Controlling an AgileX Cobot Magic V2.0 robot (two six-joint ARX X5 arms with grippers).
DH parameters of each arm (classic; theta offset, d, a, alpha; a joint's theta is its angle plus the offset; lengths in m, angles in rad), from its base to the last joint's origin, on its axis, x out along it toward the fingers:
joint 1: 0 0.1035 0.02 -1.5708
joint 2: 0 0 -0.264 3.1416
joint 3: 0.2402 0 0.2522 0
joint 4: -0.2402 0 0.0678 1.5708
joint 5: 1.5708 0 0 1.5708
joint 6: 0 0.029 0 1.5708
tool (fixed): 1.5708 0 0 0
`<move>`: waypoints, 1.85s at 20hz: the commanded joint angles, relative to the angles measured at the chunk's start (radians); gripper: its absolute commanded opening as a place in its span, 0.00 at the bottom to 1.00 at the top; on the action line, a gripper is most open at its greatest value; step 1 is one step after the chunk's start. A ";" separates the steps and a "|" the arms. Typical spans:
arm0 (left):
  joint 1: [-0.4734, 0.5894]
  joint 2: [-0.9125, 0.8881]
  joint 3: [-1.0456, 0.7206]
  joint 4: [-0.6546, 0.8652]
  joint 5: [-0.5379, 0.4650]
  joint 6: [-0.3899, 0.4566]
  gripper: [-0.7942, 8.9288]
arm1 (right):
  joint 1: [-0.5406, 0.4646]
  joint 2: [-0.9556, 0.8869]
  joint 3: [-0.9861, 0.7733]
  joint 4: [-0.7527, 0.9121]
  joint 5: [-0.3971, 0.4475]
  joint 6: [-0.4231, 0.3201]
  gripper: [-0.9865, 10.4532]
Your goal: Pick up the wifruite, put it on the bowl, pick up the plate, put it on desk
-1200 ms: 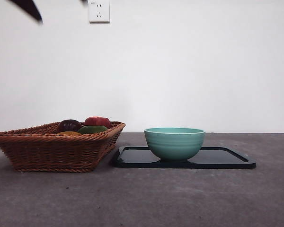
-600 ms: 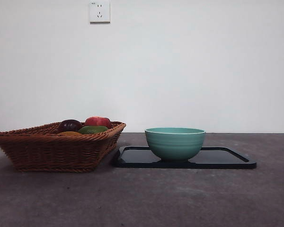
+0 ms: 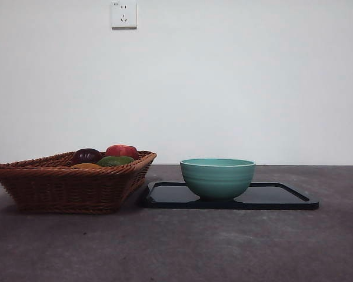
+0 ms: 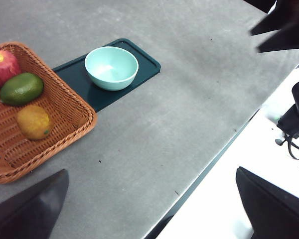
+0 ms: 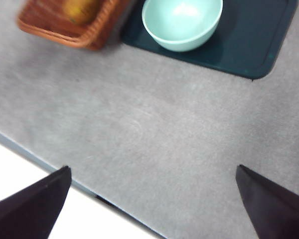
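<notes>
Resting in basket [image 4: 70,107]: wifruite [image 4: 34,121].

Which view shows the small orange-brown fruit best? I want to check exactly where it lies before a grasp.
The left wrist view: the fruit lies fully visible from above in the wicker basket, beside the green fruit. The front view shows only its top over the rim. The right wrist view shows it blurred and cut off.
</notes>
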 commanded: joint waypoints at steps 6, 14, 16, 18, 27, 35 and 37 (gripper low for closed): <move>-0.006 -0.021 0.006 0.010 0.004 -0.003 0.69 | 0.003 0.467 0.232 0.044 -0.003 0.005 0.57; -0.006 -0.022 0.006 -0.004 0.004 -0.007 0.69 | -0.092 0.939 0.520 0.052 -0.002 -0.024 0.57; -0.006 -0.022 0.006 -0.005 0.004 -0.007 0.69 | -0.129 1.026 0.566 0.065 -0.003 -0.029 0.57; -0.006 -0.022 0.006 -0.005 0.004 -0.007 0.69 | -0.161 1.096 0.596 0.089 -0.003 -0.031 0.57; -0.006 -0.022 0.006 -0.010 0.004 -0.008 0.69 | -0.227 1.257 0.599 0.236 -0.029 -0.027 0.51; -0.006 -0.022 0.004 -0.013 0.004 -0.009 0.69 | -0.226 1.304 0.599 0.257 -0.053 -0.027 0.13; -0.006 -0.022 0.004 -0.013 0.004 -0.009 0.69 | -0.225 1.303 0.600 0.265 -0.057 -0.026 0.10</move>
